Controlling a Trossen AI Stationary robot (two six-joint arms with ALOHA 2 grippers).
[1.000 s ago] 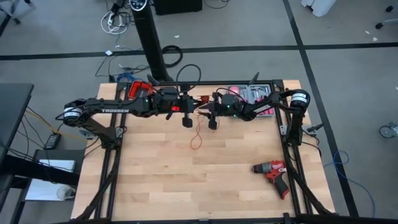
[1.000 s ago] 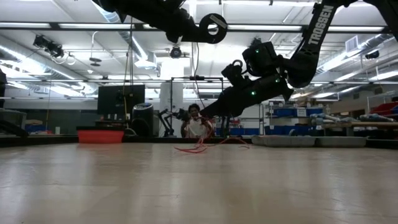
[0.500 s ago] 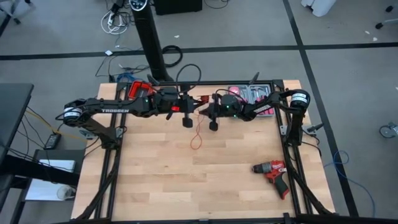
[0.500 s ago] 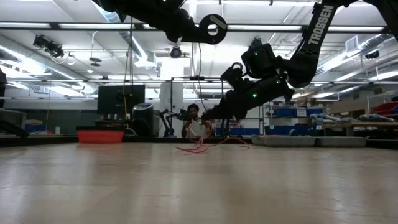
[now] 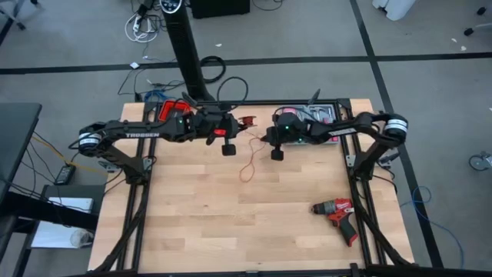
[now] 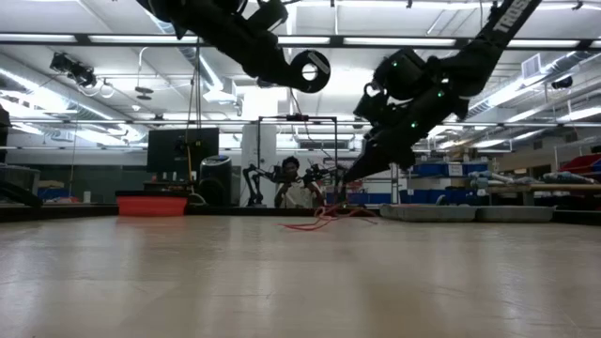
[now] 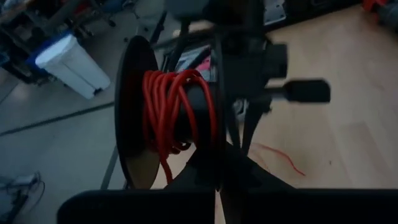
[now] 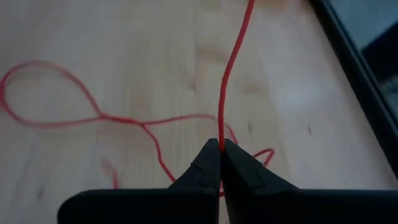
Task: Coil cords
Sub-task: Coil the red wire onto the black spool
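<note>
The cord is a thin red wire. Part of it is wound on a black spool (image 7: 168, 118), which my left gripper (image 5: 237, 128) holds shut above the table's far middle. A strand (image 8: 233, 56) runs from there to my right gripper (image 8: 220, 155), which is shut on it just to the right of the spool (image 5: 247, 122). The rest of the wire lies in loose loops (image 5: 247, 165) on the wooden table below both grippers and shows as a low red tangle (image 6: 324, 221) in the low view. My left gripper is shut on the spool's thin flange (image 7: 217, 146), on the side away from the wound wire, pinched edge-on between the two fingers. The spool is lifted clear of the table, its axle about level. My right gripper pinches a single strand of the red wire (image 8: 220, 142) at its fingertips. The fingers slant down from the table's right side. From the fingers the strand runs on nearly straight toward the spool, clear of the table, while the loops behind lie slack on the wood.
A red and black drill (image 5: 338, 214) lies near the table's near right corner. A tray with pink items (image 5: 311, 115) sits at the far right edge, and a red box (image 5: 171, 108) at the far left. Bare wood spreads across the near half.
My right gripper has drawn back toward the table's right edge, tipping less steeply. The wire strand has come along with it, and the loops on the table have shifted a little to the right. My left gripper has tipped slightly with the spool.
</note>
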